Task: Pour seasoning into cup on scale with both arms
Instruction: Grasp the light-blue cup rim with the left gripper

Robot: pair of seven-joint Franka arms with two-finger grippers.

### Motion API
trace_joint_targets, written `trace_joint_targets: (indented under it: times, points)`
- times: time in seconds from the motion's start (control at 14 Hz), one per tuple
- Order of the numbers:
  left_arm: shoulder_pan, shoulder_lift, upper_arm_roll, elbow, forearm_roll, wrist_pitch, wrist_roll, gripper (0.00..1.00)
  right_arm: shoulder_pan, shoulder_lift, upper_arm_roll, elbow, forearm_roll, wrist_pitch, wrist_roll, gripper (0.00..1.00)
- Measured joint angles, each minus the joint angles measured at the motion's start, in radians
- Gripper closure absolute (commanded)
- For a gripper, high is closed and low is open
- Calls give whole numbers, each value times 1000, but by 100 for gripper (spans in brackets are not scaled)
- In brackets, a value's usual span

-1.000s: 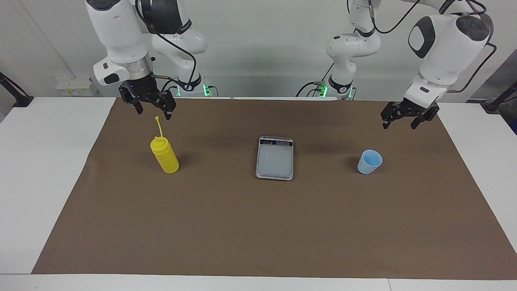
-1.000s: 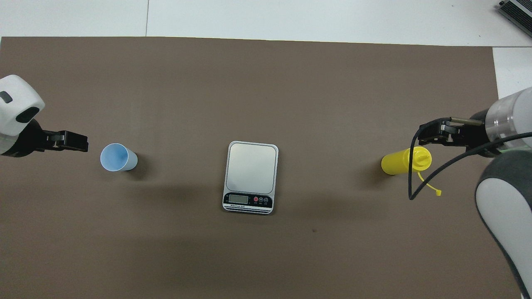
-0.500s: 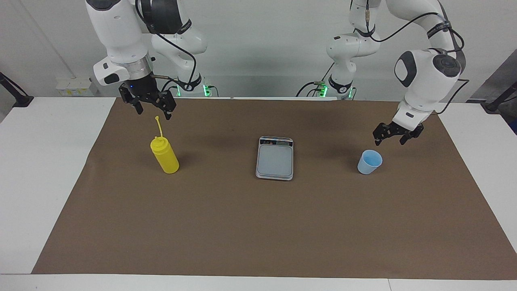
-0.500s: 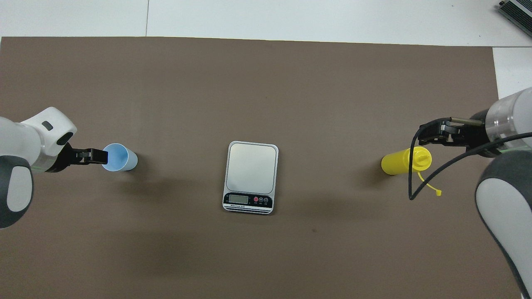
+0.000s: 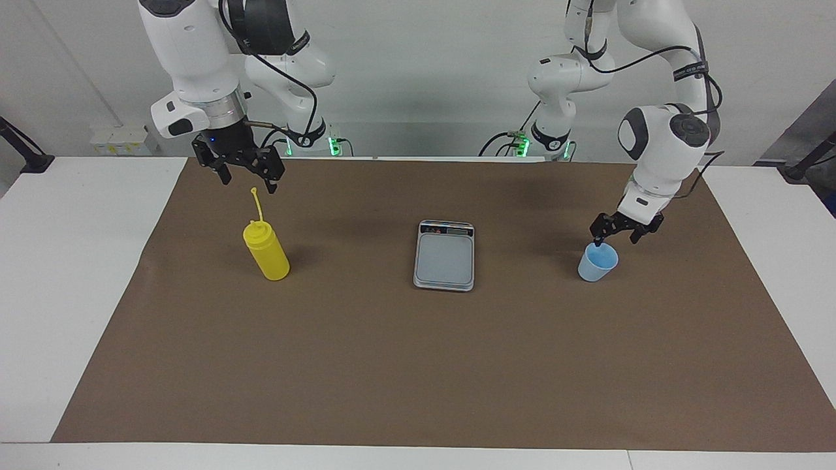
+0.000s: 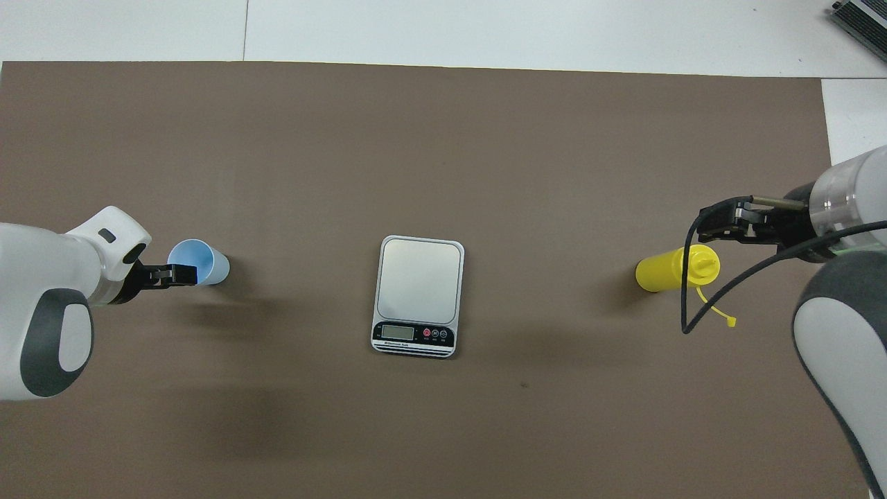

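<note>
The light blue cup (image 5: 597, 263) (image 6: 209, 264) stands upright on the mat toward the left arm's end of the table. My left gripper (image 5: 614, 237) (image 6: 181, 275) is open and low over the cup, with one fingertip at the rim; whether it touches I cannot tell. The silver-grey scale (image 5: 444, 256) (image 6: 419, 290) lies mid-table with nothing on its plate. The yellow seasoning bottle (image 5: 266, 253) (image 6: 666, 270) stands upright toward the right arm's end, cap strap sticking up. My right gripper (image 5: 248, 182) (image 6: 717, 225) hangs open above the strap, apart from the bottle.
A brown mat (image 5: 418, 365) covers most of the white table (image 5: 72, 261). A black cable (image 6: 687, 291) from the right arm loops over the bottle in the overhead view.
The left arm has swung down and inward, bringing its open gripper from above the mat's edge to the cup's rim. The right arm, bottle, cup and scale have not moved.
</note>
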Motion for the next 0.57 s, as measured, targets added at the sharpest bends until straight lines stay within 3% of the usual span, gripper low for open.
trace_joint_targets:
  times: [0.29, 0.36, 0.43, 0.5, 0.57]
  points:
    - [0, 32, -2, -2, 0, 44, -3, 1, 0, 0, 0, 0, 0, 0, 0, 0]
    - [0, 48, -3, -3, 0, 60, -4, 16, 0, 0, 0, 0, 0, 0, 0, 0]
    - [0, 62, -3, -3, 0, 69, -6, 37, 0, 0, 0, 0, 0, 0, 0, 0]
    - [0, 71, -3, -3, 0, 75, -10, 63, 0, 0, 0, 0, 0, 0, 0, 0]
    - [0, 76, -4, -3, 0, 77, -16, 98, 0, 0, 0, 0, 0, 0, 0, 0]
